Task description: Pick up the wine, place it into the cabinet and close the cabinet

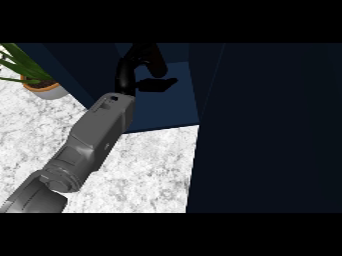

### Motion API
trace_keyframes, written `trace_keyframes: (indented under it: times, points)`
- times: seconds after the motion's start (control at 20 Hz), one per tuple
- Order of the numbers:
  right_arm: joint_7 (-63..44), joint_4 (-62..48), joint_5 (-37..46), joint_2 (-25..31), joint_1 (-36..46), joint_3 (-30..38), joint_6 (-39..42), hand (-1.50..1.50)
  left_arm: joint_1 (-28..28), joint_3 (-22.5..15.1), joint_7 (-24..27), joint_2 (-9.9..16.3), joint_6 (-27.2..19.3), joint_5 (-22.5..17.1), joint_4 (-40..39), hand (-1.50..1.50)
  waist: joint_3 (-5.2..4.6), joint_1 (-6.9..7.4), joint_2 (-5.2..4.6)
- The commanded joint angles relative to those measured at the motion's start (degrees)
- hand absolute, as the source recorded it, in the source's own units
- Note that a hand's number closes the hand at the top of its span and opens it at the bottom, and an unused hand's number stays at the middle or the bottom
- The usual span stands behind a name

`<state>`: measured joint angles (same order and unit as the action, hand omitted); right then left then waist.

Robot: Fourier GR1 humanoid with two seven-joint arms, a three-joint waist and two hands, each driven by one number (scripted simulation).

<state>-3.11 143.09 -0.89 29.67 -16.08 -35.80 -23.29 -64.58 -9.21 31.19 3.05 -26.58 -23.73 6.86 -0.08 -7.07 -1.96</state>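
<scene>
A potted plant in an orange-rimmed whitish-grey pot stands at the marbled tabletop's far left corner.

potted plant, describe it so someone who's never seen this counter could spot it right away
Start at the white marble counter and follow it to the view's upper left corner, left of the dark blue cabinet. There stands the potted plant, a small orange-rimmed whitish-grey pot with long green leaves. It is the only green and orange thing there; the forearm and hand beside it are grey and black.

The robot has a chunky grey boxy forearm with rounded joints, ending in a shiny black hand with thin fingers.
</scene>
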Motion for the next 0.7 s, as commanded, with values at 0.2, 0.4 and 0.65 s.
trace_keyframes:
  times: [0.2, 0.4, 0.65]
  points:
    - [-1.3, 7.6, -2.5, 1.6, -2.8, -0.7, 1.6, -1.5, -1.0, 0.0, 1.2, 0.9, -3.9, 1.1, -3.3, -1.5, -0.03, -0.46, -0.23]
    - [-0.7, 7.6, -3.3, 0.7, -3.4, -1.1, 1.3, -1.5, -1.2, 1.7, 3.4, 0.3, -0.8, -0.4, -1.6, -1.5, -0.1, -0.66, -0.37]
    - [-0.6, 8.5, -3.3, 1.8, -3.8, 0.6, 1.5, -1.5, -2.1, 3.5, 4.7, 1.4, 7.5, -2.0, 0.4, -1.5, -0.11, 0.61, 0.05]
